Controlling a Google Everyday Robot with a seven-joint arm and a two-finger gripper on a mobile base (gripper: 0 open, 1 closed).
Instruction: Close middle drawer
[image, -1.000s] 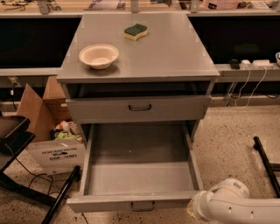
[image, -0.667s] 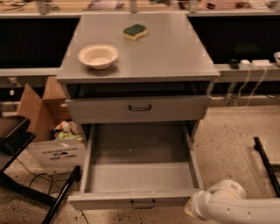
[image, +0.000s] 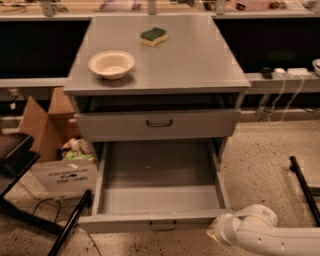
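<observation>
The middle drawer (image: 160, 220) is the low grey drawer pulled far out of the grey cabinet. Its long plain tray (image: 160, 175) is empty, and a small dark handle (image: 163, 226) sits in the middle of its low front panel. My white arm (image: 260, 232) comes in from the bottom right. My gripper (image: 214, 234) is at the arm's end, right by the right end of the drawer's front panel. Whether it touches the panel is hidden.
Above the open drawer is a shut drawer with a taller front (image: 159, 124). A cream bowl (image: 111, 63) and a green sponge (image: 153, 35) lie on the cabinet top (image: 200, 65). A cardboard box (image: 55, 145) stands at the left, with dark chair legs (image: 70, 225) below it. A black bar (image: 305, 187) lies at the right.
The arm's end has moved left against the drawer's right front corner. The drawer front and its handle have slid a little way in towards the cabinet.
</observation>
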